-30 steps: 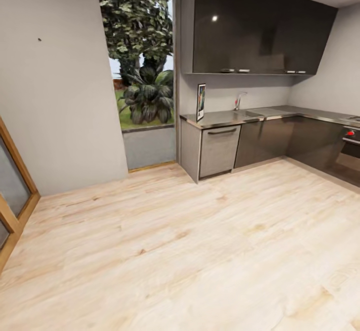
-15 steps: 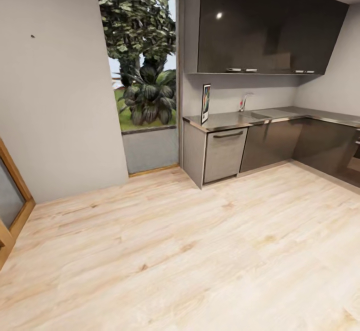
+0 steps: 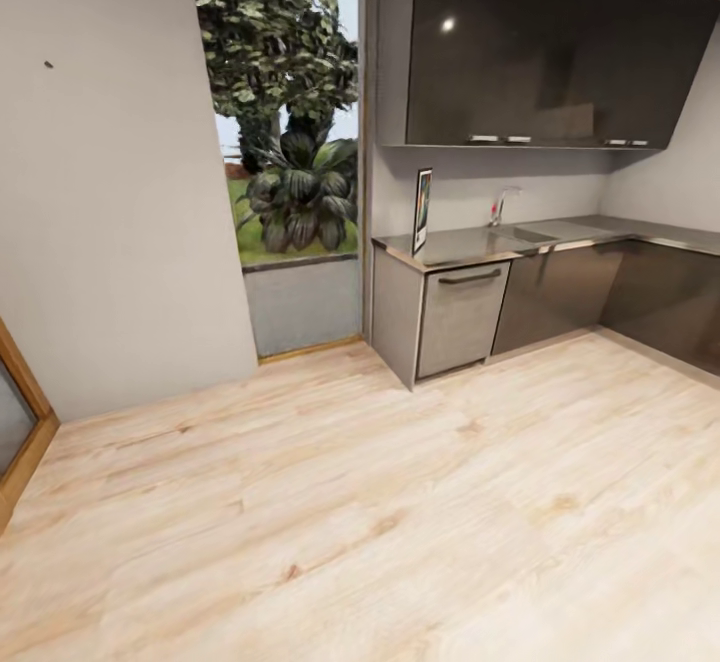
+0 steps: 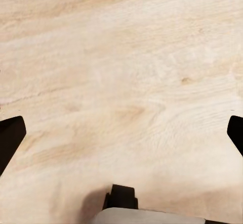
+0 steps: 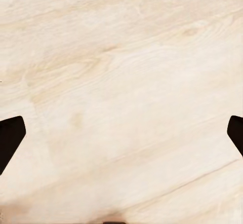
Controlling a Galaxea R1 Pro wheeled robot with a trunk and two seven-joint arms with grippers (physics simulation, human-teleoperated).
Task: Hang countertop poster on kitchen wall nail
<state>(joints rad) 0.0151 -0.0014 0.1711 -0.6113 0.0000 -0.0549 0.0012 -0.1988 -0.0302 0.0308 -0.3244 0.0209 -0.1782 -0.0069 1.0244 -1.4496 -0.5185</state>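
The poster (image 3: 422, 209) stands upright at the left end of the kitchen countertop (image 3: 470, 241), seen nearly edge-on with its black frame and a strip of colourful art. A small dark wall nail (image 3: 48, 64) sticks out high on the grey left wall. My left gripper (image 4: 121, 138) is open, dark fingertips (image 4: 10, 138) far apart over bare wood floor. The right gripper (image 5: 121, 138) is open too, fingertips (image 5: 10, 135) spread above the floor and holding nothing. Both hang far from the poster.
Light wood floor (image 3: 400, 502) stretches between me and the dark cabinets (image 3: 550, 292). A tap (image 3: 499, 206) and sink sit in the counter under glossy black wall cupboards (image 3: 540, 52). A tall window (image 3: 285, 112) shows plants. A wooden door frame (image 3: 20, 412) edges the left.
The camera has moved forward: counter and poster look larger and sit further right, the nail has slid left, and the oven at the right edge has left the picture.
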